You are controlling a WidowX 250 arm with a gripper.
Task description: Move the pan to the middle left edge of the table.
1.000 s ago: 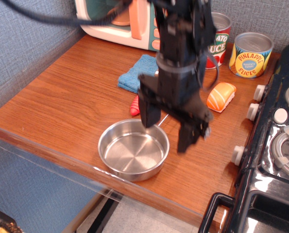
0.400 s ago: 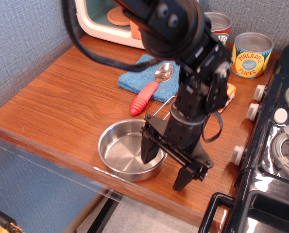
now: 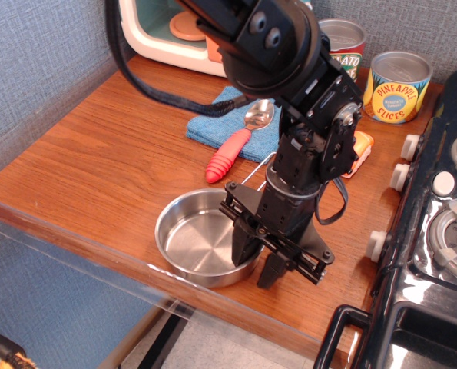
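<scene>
Pan (image 3: 205, 244), small, round, shallow, of shiny stainless steel, low in the frame a little left of centre, close to the clear plastic front edge of the table (image 3: 97, 161). Thin wire loop handle rising toward the upper right, mostly hidden behind the arm. Gripper (image 3: 257, 264) down over the pan's right rim, one finger (image 3: 241, 250) inside the bowl and the other outside on the wood, jaws narrowly parted astride the thin wall; whether clamped on the metal, not possible to tell. Likely light and rigid, with a slick polished wall prone to slipping or pivoting under a loose pinch; rim straddle probably the soundest hold, the wire handle looking too thin and springy to steer by. Smooth wood grain below, so sliding toward the frame's left edge probably easy, though with a risk of swinging round the single grip point. Only one view to go by. Behind, at upper centre, soft blue cloth (image 3: 213, 123) bearing a spoon (image 3: 240, 141) with ribbed red handle and bright metal bowl. Two labelled tin cans (image 3: 397, 86) at upper right; glossy black toy stove (image 3: 435, 254) with pale knobs along the right side.
</scene>
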